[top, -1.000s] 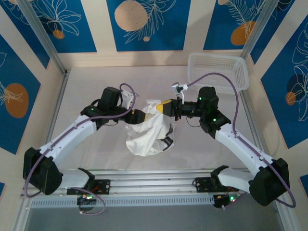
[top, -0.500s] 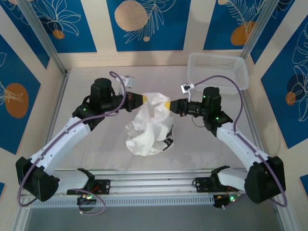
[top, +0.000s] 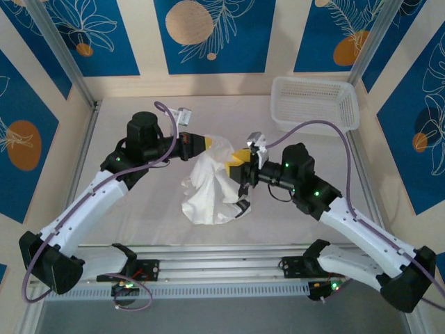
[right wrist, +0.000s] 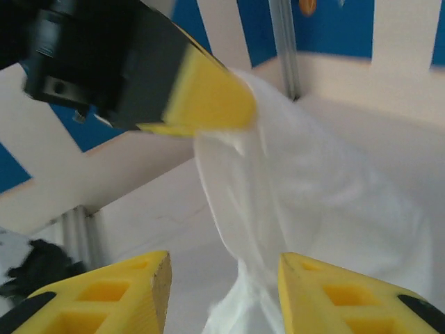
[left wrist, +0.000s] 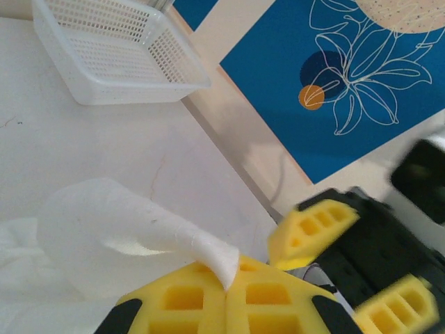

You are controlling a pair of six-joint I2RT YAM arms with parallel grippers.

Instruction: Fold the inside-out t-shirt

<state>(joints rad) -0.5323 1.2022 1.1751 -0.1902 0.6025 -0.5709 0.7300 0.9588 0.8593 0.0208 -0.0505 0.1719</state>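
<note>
Now right gripper [top: 240, 169] has let go, jaws apart, sitting lower at frame ctr. Left gripper [top: 201, 145] has newly clamped onto t-shirt [top: 208, 193], bunched mid-frame w/ 1 corner lifted. Fold not started.

no words, numbers, labels or brand names can be read anywhere in these pictures, not on the walls, the arms or the shirt.

A: Top view?
B: High behind the arm bases, looking down on the pale table [top: 222, 111].
A: Wrists?
B: Both close-up. The one behind the yellow-padded left claw [left wrist: 226, 292] faces the white plastic mesh basket [left wrist: 118, 56]; the one behind the right claw [right wrist: 224, 278] faces the left. All share the crumpled white cotton t-shirt [top: 205, 195].
</note>
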